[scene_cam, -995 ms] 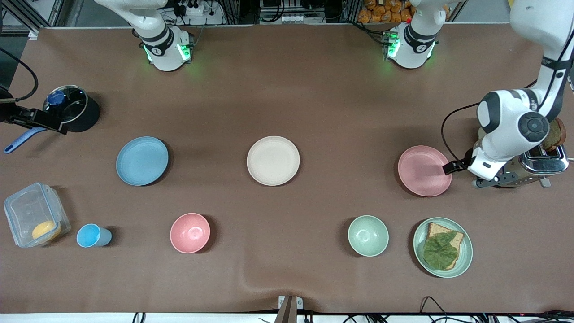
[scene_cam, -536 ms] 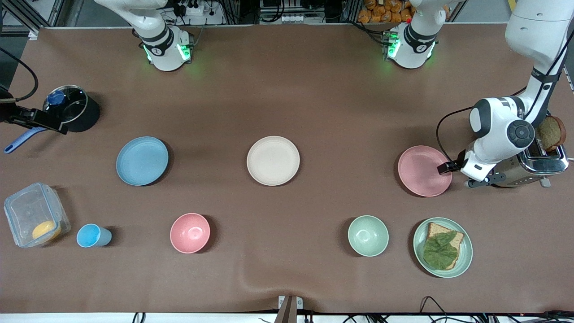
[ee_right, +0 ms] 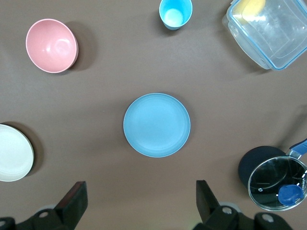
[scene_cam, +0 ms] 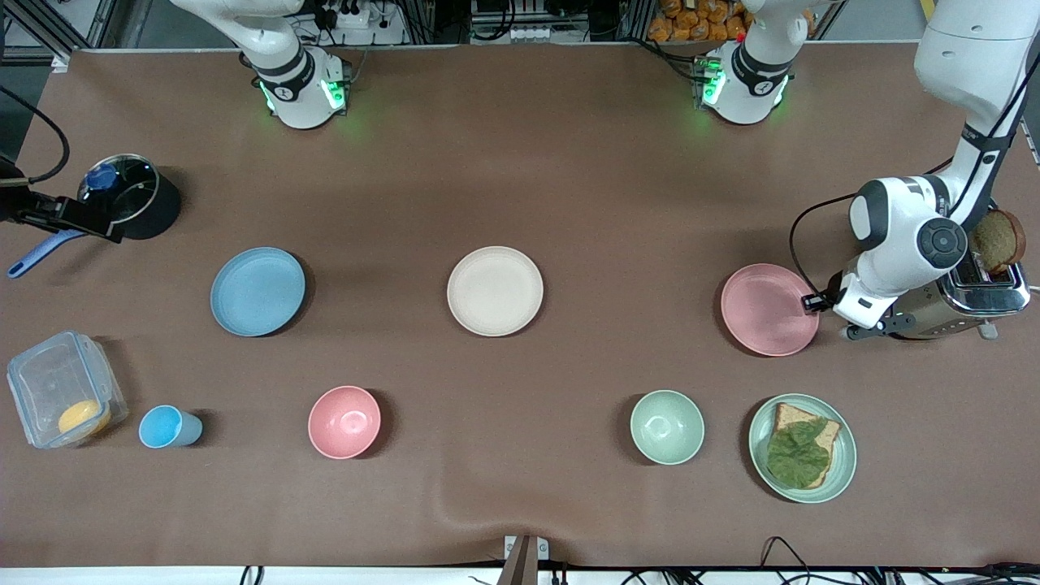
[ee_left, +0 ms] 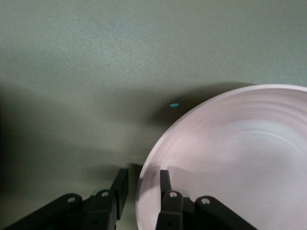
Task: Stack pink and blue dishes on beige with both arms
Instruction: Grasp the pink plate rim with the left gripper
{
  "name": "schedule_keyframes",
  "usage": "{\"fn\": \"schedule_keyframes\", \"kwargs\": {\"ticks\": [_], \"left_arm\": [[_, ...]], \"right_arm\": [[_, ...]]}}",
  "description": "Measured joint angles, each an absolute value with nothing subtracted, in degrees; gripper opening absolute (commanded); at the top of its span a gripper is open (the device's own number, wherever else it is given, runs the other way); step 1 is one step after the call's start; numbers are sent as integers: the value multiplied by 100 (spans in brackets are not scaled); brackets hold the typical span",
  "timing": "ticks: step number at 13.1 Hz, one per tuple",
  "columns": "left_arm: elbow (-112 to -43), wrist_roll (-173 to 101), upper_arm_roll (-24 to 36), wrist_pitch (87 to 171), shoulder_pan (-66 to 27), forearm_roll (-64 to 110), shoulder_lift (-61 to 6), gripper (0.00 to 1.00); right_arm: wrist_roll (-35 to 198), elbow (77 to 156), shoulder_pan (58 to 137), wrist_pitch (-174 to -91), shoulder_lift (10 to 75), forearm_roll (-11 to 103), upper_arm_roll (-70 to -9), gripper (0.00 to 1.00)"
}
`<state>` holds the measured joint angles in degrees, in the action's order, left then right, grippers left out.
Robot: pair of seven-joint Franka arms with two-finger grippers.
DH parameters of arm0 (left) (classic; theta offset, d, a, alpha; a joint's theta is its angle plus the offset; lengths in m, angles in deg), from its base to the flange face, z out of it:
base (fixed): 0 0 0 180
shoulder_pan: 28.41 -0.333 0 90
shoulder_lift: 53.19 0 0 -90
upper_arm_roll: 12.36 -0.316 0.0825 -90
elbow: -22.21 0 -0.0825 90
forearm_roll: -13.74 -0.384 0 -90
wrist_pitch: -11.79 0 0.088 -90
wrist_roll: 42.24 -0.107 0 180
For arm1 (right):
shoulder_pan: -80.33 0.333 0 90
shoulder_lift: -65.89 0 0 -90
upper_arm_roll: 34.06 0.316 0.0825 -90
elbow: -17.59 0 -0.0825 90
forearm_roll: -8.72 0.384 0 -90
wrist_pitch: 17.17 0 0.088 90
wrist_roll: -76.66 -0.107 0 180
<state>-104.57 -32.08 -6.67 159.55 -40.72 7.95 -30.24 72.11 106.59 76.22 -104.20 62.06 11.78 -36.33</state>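
**Left gripper at pink rim, not yet pinched**

Left gripper point(ee_left: 140, 184) sits low at the edge of the pink plate point(scene_cam: 769, 309), on the side toward the left arm's end of the table. Fingers point(ee_left: 165, 179) straddle the rim: one inside over the plate's floor, one outside on the table, spread w/ a gap left on each side of the rim, so no pinch yet as far as I can tell. Plate lies flat, nothing on it.

Key relation: beige plate point(scene_cam: 495, 291) is mid-table, well apart from pink, toward the right arm's end. So once I close on the rim, the carry runs along the table's length, away from the toaster point(scene_cam: 951, 305) just beside my wrist. My guess: rim grip on a flat plate will let it droop, so lift slow.

Blue plate point(scene_cam: 257, 291) lies about as far from beige the other way, toward the right arm's end. Right gripper point(ee_right: 139, 203) hangs high over the table near blue, fingers wide apart, holding nothing. It's the nearer arm for blue; I'm nearer pink.

Green plate w/ bread point(scene_cam: 803, 448) sits nearer the front camera than pink, clear of my path.
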Motion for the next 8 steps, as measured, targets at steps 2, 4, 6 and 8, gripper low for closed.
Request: {"fn": "schedule_keyframes", "kwargs": {"ticks": [2, 4, 6, 8], "left_arm": [[-10448, -3096, -665, 15955, -4073, 841, -3026, 0], [-10405, -3050, -627, 15958, -4076, 974, -3075, 0], [-10360, -2966, -487, 15958, -4081, 1075, -3128, 0], [-10292, -2761, -202, 15909, -4085, 1134, -3269, 0]], "right_arm": [[7211, 10659, 7622, -10420, 6206, 1178, -3633, 100], [7212, 10659, 7622, -10419, 6206, 1178, -3633, 100], [7213, 10659, 7622, -10418, 6206, 1178, -3631, 100], [7221, 10659, 7622, -10418, 6206, 1178, -3630, 100]]}}
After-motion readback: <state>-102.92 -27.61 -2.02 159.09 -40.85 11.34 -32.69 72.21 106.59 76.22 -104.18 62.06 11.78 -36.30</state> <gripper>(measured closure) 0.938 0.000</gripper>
